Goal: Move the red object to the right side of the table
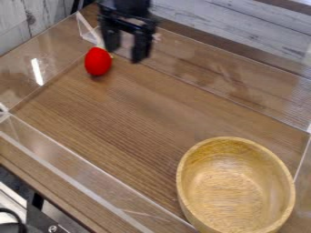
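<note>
Brown wood-grain table (145, 118) fills the view, edged by low clear walls (73, 173) that catch pale glare. Far left, near the back corner, the red object (97, 61) sits on the wood, small and glossy. Just right of it and slightly behind, the dark gripper (127, 47) hangs pointing down with its fingers (112, 38) spread wide and nothing between them; it looks clear of the red object, though motion blur makes the gap hard to judge. Well apart, at the lower right, a round light wooden bowl (237, 188) rests near the front wall, with nothing inside.
</note>
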Robot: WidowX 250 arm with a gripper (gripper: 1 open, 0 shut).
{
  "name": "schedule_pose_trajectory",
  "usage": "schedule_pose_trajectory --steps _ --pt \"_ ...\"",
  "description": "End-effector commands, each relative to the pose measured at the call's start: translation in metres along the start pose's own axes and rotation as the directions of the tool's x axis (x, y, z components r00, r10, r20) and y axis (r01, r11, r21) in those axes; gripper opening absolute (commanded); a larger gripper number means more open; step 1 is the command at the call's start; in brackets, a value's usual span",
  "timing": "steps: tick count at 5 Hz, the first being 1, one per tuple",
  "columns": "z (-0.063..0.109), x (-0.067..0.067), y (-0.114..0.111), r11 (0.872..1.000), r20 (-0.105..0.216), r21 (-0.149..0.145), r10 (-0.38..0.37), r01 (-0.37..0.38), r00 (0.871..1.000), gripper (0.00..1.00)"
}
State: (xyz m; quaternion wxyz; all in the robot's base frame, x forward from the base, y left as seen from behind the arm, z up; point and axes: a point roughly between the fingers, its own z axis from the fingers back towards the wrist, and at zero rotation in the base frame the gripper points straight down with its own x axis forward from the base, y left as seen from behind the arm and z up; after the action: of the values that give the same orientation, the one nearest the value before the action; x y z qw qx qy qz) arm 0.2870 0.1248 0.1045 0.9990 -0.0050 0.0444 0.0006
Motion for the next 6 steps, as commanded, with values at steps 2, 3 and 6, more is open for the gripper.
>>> schedule_pose_trajectory --steps 2,3,6 --pt "0.016 0.021 0.059 0.997 0.056 0.046 0.058 -0.06 0.997 1.0" --pt "0.014 0.032 0.072 0.991 0.044 0.035 0.128 -0.129 0.991 1.0" --pt "-0.034 0.048 0.07 0.991 -0.011 0.037 0.13 -0.13 0.991 1.0"
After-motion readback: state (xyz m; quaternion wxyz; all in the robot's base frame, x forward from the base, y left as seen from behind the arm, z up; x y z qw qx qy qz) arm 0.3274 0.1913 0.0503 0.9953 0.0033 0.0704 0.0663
